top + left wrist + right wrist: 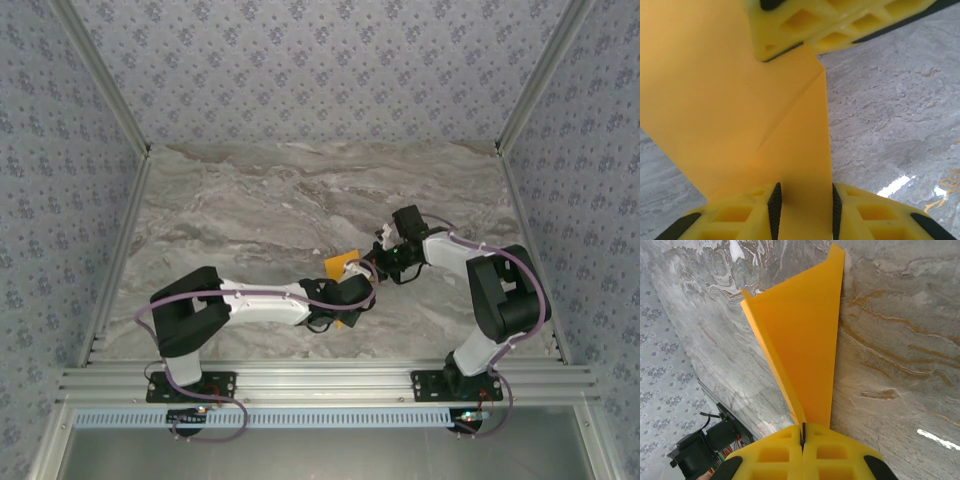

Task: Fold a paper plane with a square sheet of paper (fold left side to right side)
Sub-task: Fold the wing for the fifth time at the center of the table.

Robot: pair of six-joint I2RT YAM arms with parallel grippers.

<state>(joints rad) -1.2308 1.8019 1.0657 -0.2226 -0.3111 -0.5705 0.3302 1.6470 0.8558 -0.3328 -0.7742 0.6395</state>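
The square sheet of paper (343, 265) is an orange-yellow, creased and partly folded shape held up off the marble table between both arms. My right gripper (802, 432) is shut on one tip of it, and the folded layers (800, 340) fan out away from the jaws. In the left wrist view a strip of the paper (715, 100) runs between my left gripper (802, 210) fingers, whose black pads (774, 210) stand apart at the strip's two edges. The right gripper's yellow fingers (840, 25) pinch the far end of that strip.
The grey marble table (300, 190) is bare around the arms. Patterned walls and metal frame posts (520, 110) enclose it on three sides. The left arm's dark base and wiring (695, 452) sit low at the near edge.
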